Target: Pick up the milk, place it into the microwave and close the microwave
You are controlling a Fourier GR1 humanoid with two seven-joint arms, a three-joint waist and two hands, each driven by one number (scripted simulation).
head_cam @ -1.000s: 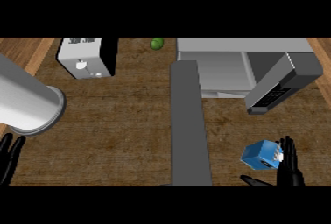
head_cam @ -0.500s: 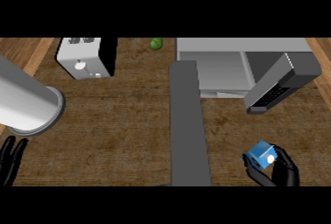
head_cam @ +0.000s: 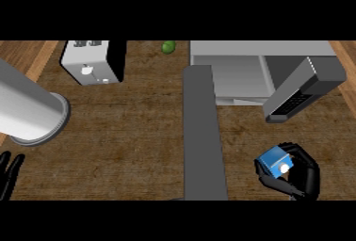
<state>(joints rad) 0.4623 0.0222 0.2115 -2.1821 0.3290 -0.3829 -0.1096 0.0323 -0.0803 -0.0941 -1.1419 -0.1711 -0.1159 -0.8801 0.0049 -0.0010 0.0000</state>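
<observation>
The milk [head_cam: 275, 162] is a small blue carton with a white spot, tilted in my right hand [head_cam: 300, 176] at the lower right, with fingers and thumb curled round it. The microwave [head_cam: 257, 70] stands at the top right, its cavity open and its door [head_cam: 303, 92] swung out toward me on the left. My left hand [head_cam: 8, 174] rests open at the lower left edge, fingers up.
A white toaster [head_cam: 90, 61] stands at the top left and a green fruit [head_cam: 168, 46] lies near the back. A large grey cylinder [head_cam: 28, 110] leans in from the left. The microwave's dark grey door [head_cam: 203, 136] runs down the counter's middle.
My right hand closed round the milk carton and has lifted it slightly up and toward the microwave. The left hand stays put.
</observation>
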